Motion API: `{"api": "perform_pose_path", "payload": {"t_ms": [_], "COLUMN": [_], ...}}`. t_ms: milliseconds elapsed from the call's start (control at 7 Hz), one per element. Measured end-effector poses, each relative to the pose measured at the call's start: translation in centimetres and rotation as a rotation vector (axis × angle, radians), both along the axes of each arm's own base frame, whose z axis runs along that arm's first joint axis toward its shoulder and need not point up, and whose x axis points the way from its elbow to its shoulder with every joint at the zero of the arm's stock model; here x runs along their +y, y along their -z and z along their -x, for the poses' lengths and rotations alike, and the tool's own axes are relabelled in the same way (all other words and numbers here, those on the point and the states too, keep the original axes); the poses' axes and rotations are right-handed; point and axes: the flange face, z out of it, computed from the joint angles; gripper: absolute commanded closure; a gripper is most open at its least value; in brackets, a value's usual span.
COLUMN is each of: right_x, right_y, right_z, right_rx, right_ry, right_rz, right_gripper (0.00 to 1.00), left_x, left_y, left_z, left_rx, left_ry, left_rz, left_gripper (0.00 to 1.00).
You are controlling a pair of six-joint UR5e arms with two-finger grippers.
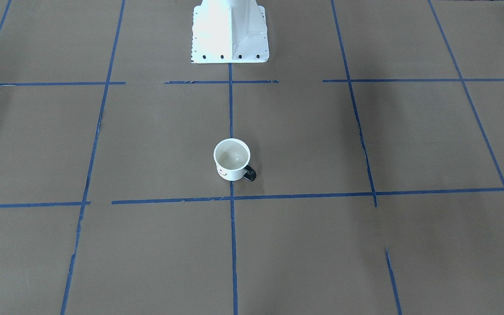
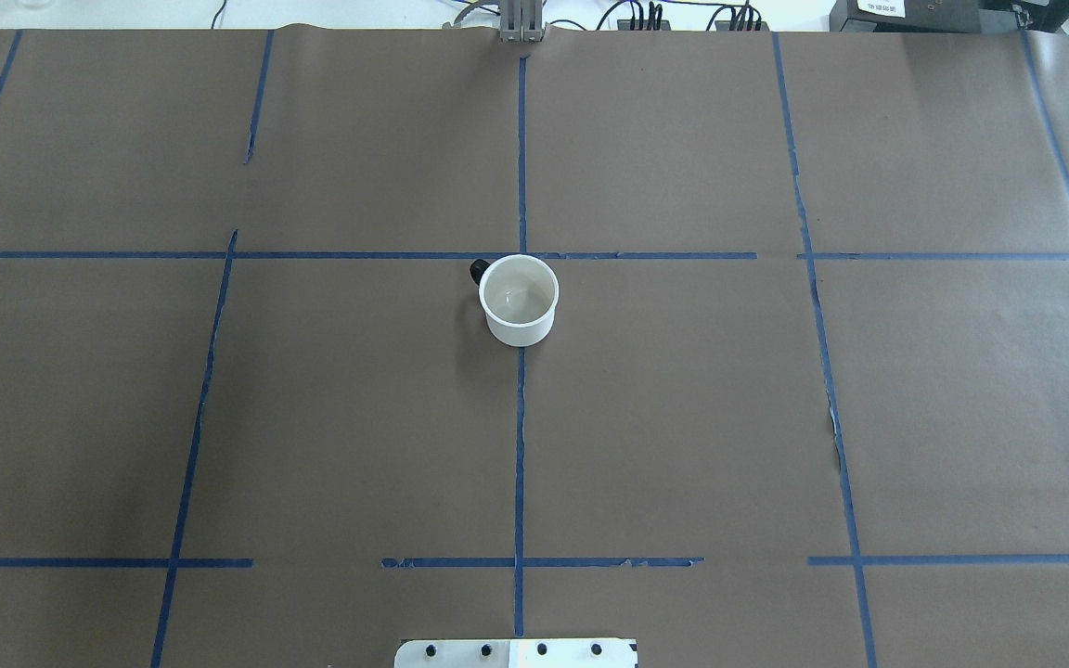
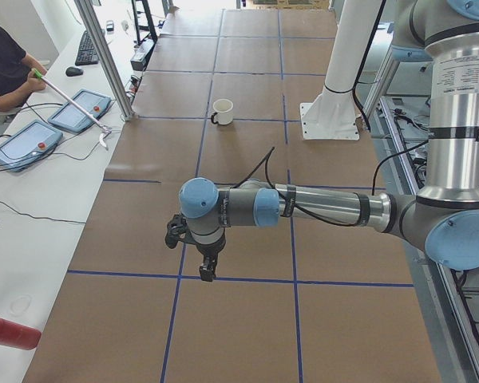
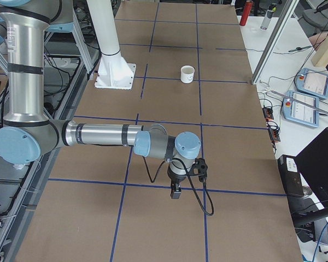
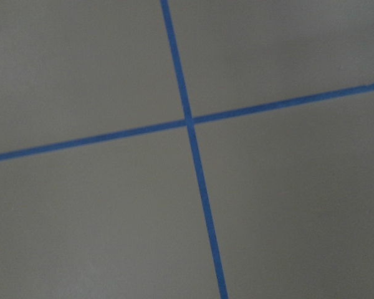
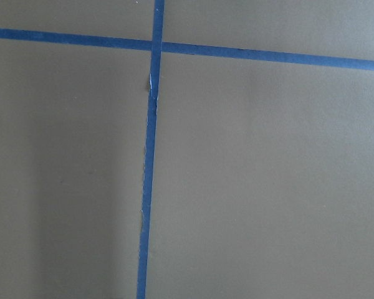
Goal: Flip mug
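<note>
We found the mug [image 1: 232, 159] standing upright, mouth up, on the brown paper-covered tabletop [image 1: 409, 144], directly over the central blue tape line [image 1: 233, 245] and just on the robot's side of a crossing line. Its black handle [image 1: 250, 174] pointed toward the robot's left and away from the white pedestal [image 1: 230, 33], and the smiley face [image 1: 222, 172] was on the wall turned away from the robot. Nothing touched the mug. We located the left end effector [image 3: 208, 267] hanging fingers-down over a tape line near the tabletop's left end, well apart from the mug [image 3: 223, 111]. The right end effector [image 4: 176, 191] hung likewise near the right end, also well apart from the mug [image 4: 187, 73]. Each appeared in a side view only, so we could not tell whether either set of fingers was apart or together. Both wrist views showed only paper and crossing tape.
</note>
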Motion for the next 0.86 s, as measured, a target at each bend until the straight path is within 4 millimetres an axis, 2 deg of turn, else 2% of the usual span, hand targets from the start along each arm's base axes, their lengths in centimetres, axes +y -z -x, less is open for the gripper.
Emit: {"api": "perform_pose_path", "payload": {"t_ms": [429,857], "right_x": [0.0,0.0], "right_y": [0.0,0.0], "right_z": [0.0,0.0], "right_rx": [0.0,0.0], "right_ry": [0.0,0.0], "right_rz": [0.0,0.0], "right_gripper": [0.0,0.0], "left_x": [-2.3,-2.0], "left_y": [2.3,1.5], "left_z": [0.2,0.4], "left_rx": [-0.006,-0.003], "left_ry": [0.006,0.006], "left_rz": [-0.053,-0.038], "left_gripper": [0.0,0.0]}}
